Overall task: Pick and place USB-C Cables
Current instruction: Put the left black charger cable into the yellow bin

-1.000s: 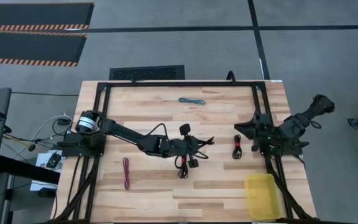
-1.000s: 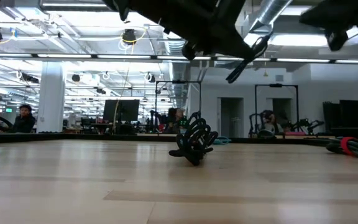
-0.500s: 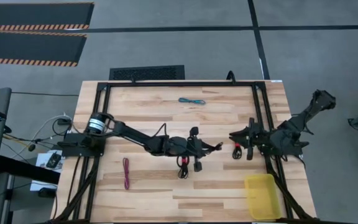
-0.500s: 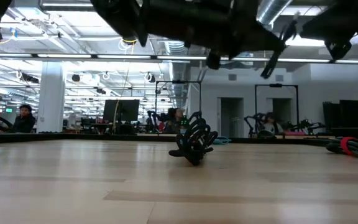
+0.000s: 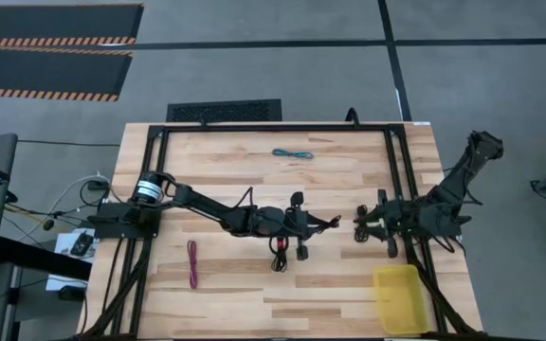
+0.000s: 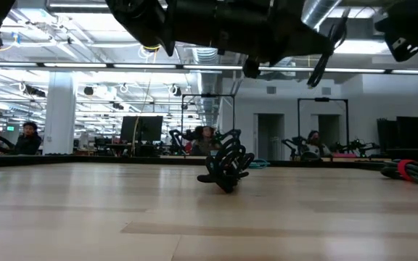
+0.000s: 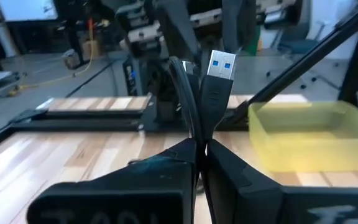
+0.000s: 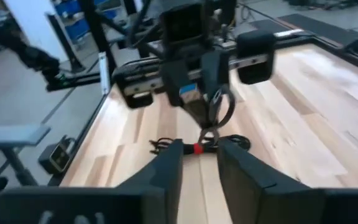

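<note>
My left gripper point(image 5: 326, 224) point(image 7: 199, 148) is over the table's middle, shut on a black cable whose blue-tongued plug point(image 7: 220, 65) sticks out past the fingertips. My right gripper point(image 8: 199, 163) point(image 5: 364, 227) is open and hangs above a black cable with a red band point(image 8: 197, 148) point(image 5: 360, 228), one finger to either side, clear of it. Another black bundle point(image 5: 278, 256) point(image 6: 226, 168) stands on the wood under the left arm. A dark red cable point(image 5: 192, 263) lies near the left edge and a teal cable point(image 5: 292, 153) near the far edge. My left gripper pinches the black cable between its two fingers just behind the plug end point(image 7: 205, 124). The fingers lie about level and point toward the table's right. The plug and a loop of cable point(image 7: 184, 84) stand out beyond the fingertips, lifted clear of the table.
A yellow bin point(image 5: 398, 298) point(image 7: 303, 134) sits at the near right corner. A black frame point(image 5: 273, 126) runs around the table. Loose grey-white wires point(image 5: 74, 201) lie off the left edge. In the low view, people sit in the room behind the table.
My left gripper carried its cable toward the table's right, away from the black bundle, which stayed put. My right gripper swung toward the near edge and came over the red-banded black cable.
</note>
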`<state>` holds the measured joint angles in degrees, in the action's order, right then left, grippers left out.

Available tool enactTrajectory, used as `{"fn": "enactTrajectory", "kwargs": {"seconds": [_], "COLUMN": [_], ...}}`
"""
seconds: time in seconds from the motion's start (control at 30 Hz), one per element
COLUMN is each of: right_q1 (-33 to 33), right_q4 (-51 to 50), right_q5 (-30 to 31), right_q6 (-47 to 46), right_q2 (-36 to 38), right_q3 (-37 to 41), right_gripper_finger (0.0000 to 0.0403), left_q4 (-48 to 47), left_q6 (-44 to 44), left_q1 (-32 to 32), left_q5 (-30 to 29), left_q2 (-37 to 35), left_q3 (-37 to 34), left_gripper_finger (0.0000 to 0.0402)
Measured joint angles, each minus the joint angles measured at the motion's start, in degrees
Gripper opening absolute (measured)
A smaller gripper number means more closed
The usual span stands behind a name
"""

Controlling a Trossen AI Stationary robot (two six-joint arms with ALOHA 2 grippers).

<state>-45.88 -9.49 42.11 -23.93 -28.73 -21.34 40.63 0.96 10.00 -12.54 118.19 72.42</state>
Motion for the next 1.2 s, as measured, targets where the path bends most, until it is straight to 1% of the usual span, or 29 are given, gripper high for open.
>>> {"fn": "enactTrajectory", "kwargs": {"seconds": [0.1, 0.2, 0.27, 0.33, 0.4, 0.5, 0.57, 0.63, 0.7, 0.8, 0.9, 1.0, 1.03, 1.1, 1.2], "right_q1": [-1.4, -1.9, -1.6, -0.9, 0.2, 1.8, 2.7, 3.5, 4.4, 5.8, 7.2, 7.8, 7.8, 7.8, 7.7], "right_q4": [1.4, 2.6, 2.9, 3.9, 6.6, 14.3, 19.3, 21.6, 21.5, 21.7, 22.9, 22.3, 21.4, 17.6, 4.1], "right_q5": [0.8, 3.7, 5.6, 7.5, 7.8, 5.3, 3.0, 2.5, 2.5, 0.4, -2.7, -3.5, -3.3, -3.2, -3.2], "right_q6": [1.0, 1.5, 1.5, 1.6, 3.0, 7.9, 11.4, 12.4, 12.4, 12.0, 11.9, 12.0, 12.0, 10.3, 3.0], "right_q2": [-1.6, -3.5, -5.6, -7.9, -9.7, -12.9, -14.8, -15.9, -16.8, -17.8, -18.6, -18.5, -18.1, -16.7, -14.5], "right_q3": [0.0, 0.0, 0.0, 0.0, 0.0, 0.0, 0.0, 0.0, 0.0, 0.0, 0.0, 0.0, 0.0, -0.4, -4.3], "right_gripper_finger": [0.0178, 0.0216, 0.0234, 0.0242, 0.0244, 0.0239, 0.0233, 0.0225, 0.0213, 0.0181, 0.012, 0.0035, 0.002, 0.0018, 0.0011], "left_q4": [1.1, 1.6, 1.4, 1.4, 1.4, 1.4, 1.4, 1.4, 1.4, 1.3, 1.3, 0.7, 0.2, -1.1, -4.6], "left_q6": [1.0, 1.6, 1.6, 1.5, 1.5, 1.3, 1.1, 1.1, 1.4, 1.4, 1.4, 1.4, 1.4, 1.4, 1.0], "left_q1": [0.0, 0.0, -0.2, -0.5, -0.9, -1.2, -1.3, -1.3, -1.3, -1.3, -1.3, -1.3, -1.3, -1.2, -1.3], "left_q5": [2.0, 2.3, 2.6, 4.5, 7.2, 9.5, 9.8, 10.3, 11.1, 12.3, 12.3, 11.0, 9.9, 6.5, 2.3], "left_q2": [0.0, 0.0, 0.0, 0.0, 0.0, 0.0, 0.0, 0.0, 0.0, 0.0, 0.0, 0.0, 0.0, 0.0, 0.0], "left_q3": [0.0, 0.0, 0.0, 0.0, 0.0, 0.0, 0.0, 0.0, 0.0, 0.0, 0.0, 0.0, 0.1, 0.2, 0.2], "left_gripper_finger": [0.0008, 0.001, 0.001, 0.001, 0.001, 0.001, 0.001, 0.0011, 0.0011, 0.0011, 0.0011, 0.0017, 0.0022, 0.0038, 0.0072]}}
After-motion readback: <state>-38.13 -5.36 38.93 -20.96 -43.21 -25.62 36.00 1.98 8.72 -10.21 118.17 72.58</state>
